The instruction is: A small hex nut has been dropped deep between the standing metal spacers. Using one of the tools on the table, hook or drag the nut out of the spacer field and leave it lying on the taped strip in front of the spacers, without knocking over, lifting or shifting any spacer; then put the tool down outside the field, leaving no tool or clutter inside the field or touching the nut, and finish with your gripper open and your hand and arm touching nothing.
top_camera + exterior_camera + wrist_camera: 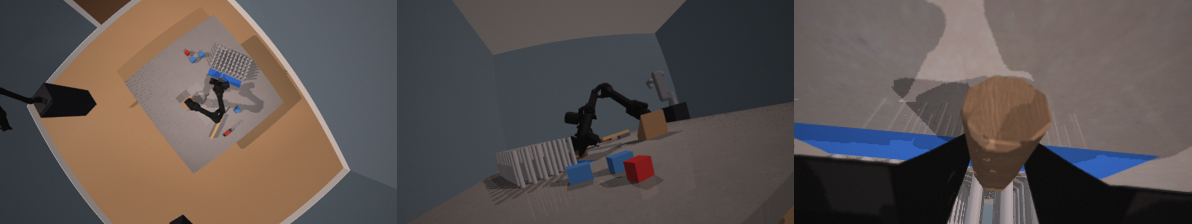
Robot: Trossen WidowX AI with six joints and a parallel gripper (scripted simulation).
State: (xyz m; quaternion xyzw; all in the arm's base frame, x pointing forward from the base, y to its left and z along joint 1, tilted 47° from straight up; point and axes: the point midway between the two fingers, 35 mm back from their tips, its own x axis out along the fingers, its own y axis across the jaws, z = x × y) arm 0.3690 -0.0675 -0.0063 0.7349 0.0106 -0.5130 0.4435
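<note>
My gripper [220,80] [998,139] is shut on a wooden tool handle [1006,110] [581,154], whose thick faceted end points toward the wrist camera. The hand is low over the blue taped strip [235,83] [849,141], at the front of the standing metal spacers [232,60] [539,161]. In the wrist view, spacers [975,202] show below and behind the handle, between the dark fingers. The tool's far end is hidden by the handle and fingers. The hex nut cannot be made out. The spacers that show in the exterior view stand upright.
Two blue blocks [193,59] [201,54] and a red block [186,52] [639,168] lie beside the field. Another blue block [237,110], a wooden stick [214,131] and a red-handled tool [227,132] lie behind the arm. An orange block [653,124] is by the arm's base.
</note>
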